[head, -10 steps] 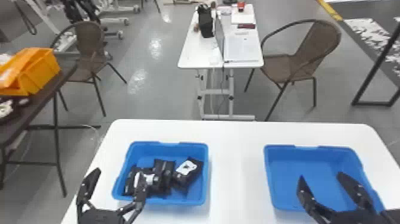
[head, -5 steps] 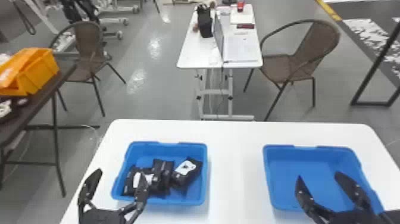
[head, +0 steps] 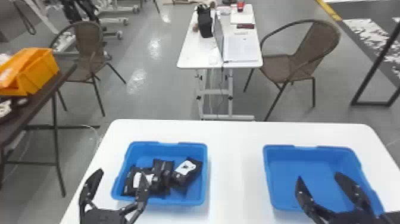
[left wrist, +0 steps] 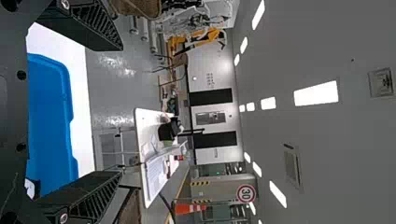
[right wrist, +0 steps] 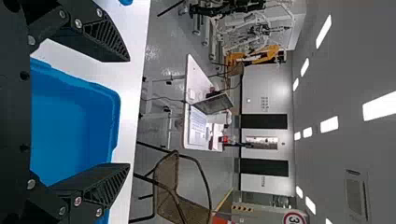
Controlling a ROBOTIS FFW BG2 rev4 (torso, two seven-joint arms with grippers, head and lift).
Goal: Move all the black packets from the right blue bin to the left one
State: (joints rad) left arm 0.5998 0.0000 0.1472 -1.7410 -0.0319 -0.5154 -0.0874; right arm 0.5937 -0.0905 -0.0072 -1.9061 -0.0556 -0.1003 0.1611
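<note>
Evidently little has shifted: my left pincer [head: 122, 173] and right pincer [head: 318, 175] hang spread, and the glossy black packets [head: 163, 172] lie in the left blue plastic bin [head: 178, 203], so emptying the right blue bin [head: 309, 162] looks finished.

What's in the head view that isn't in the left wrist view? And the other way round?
Head view: the right blue bin, the right gripper with its fingers apart, and an orange bin on a dark table.

Left wrist view: bright ceiling lights, an orange cone and a round sign with a red rim.

Both: the left blue bin, the left gripper with its fingers open, and a laptop on the farther white table.
</note>
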